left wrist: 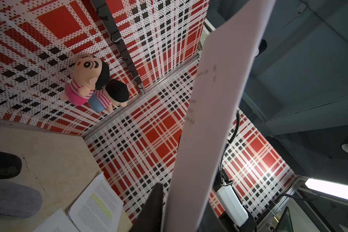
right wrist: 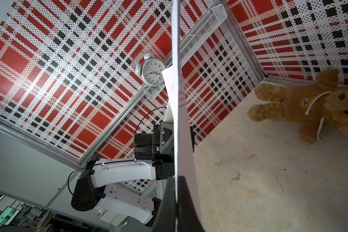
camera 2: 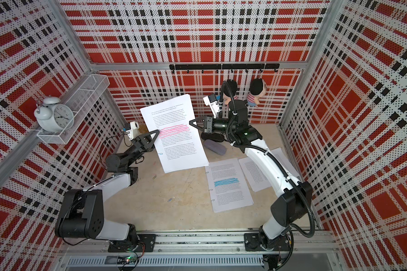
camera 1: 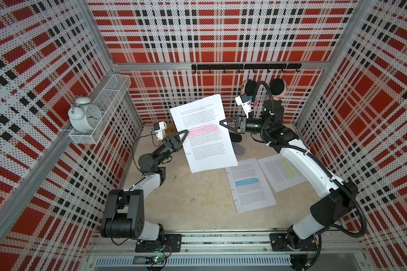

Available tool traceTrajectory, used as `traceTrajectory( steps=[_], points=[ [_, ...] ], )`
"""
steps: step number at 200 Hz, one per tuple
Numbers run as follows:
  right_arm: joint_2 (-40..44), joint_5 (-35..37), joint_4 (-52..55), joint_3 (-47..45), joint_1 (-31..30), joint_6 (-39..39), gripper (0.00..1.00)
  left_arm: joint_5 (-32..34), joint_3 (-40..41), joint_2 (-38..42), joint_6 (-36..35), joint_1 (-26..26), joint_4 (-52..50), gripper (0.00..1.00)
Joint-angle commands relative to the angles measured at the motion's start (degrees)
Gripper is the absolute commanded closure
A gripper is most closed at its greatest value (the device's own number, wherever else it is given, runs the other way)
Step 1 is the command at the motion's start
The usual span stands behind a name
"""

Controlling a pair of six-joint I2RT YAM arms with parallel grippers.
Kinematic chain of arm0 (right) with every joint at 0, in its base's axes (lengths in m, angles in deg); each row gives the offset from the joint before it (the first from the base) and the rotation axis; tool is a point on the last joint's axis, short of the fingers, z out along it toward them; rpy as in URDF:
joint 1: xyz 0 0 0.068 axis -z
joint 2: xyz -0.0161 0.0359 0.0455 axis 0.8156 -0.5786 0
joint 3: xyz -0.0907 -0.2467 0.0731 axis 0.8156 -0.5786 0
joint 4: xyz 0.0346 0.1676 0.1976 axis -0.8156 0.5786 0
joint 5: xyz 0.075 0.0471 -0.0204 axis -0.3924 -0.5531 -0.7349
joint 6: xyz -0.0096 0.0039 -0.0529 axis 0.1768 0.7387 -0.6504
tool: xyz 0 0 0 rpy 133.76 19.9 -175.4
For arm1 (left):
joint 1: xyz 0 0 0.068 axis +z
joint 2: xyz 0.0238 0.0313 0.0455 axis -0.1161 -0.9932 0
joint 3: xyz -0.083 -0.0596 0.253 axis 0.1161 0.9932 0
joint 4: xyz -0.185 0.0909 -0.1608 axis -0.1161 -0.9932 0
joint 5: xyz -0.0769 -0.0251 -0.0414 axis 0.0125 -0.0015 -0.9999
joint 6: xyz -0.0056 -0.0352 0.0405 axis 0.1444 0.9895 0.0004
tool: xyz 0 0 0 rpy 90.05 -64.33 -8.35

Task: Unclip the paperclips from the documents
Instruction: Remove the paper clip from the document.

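The document with the pink band [camera 1: 205, 131] [camera 2: 174, 133] hangs tilted in the air between both arms. My right gripper [camera 1: 221, 122] [right wrist: 176, 200] is shut on its right edge, and the sheets [right wrist: 177, 100] run edge-on between the fingers. My left gripper [camera 1: 186, 133] [left wrist: 181, 211] straddles its left edge [left wrist: 215, 112], jaws narrowed but apart. A blue paperclip [camera 1: 188, 153] [camera 2: 160, 154] sits on that edge just below the left fingers. The documents with the blue band [camera 1: 250, 185] and the yellow band [camera 1: 283, 171] lie flat on the table, the blue one with three clips [camera 1: 232, 189] on its left edge.
Loose paperclips [camera 1: 192, 200] [right wrist: 236, 177] lie on the table. Black [camera 1: 235, 137] and grey [camera 1: 240, 149] slipper-like things rest behind the held document. A brown teddy bear [right wrist: 309, 108] lies at the back left, two plush dolls [left wrist: 92, 84] hang on the back wall, and a clock [camera 1: 85, 115] stands on a wire shelf.
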Motion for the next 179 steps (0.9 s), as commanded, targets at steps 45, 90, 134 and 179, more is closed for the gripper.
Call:
traceTrajectory(
  steps=[45, 90, 134, 179],
  points=[
    [2.58, -0.16, -0.08, -0.02, 1.13, -1.11, 1.00, -2.70, 1.70, 3.30, -4.92, 0.90, -5.28, 0.73],
    [2.56, -0.25, 0.71, -0.03, 1.23, -1.70, 1.00, -2.97, 1.49, 3.78, -6.39, 1.53, -7.25, 0.90],
    [3.03, 0.28, 1.76, -0.30, 1.72, -2.85, 1.00, -3.14, 2.42, 4.99, -7.87, 2.34, -9.60, 0.92],
    [5.01, 2.11, 2.88, -2.93, 2.65, -4.93, 1.00, -2.63, 3.43, 8.15, -12.69, 4.48, -17.36, 1.00]
  ],
)
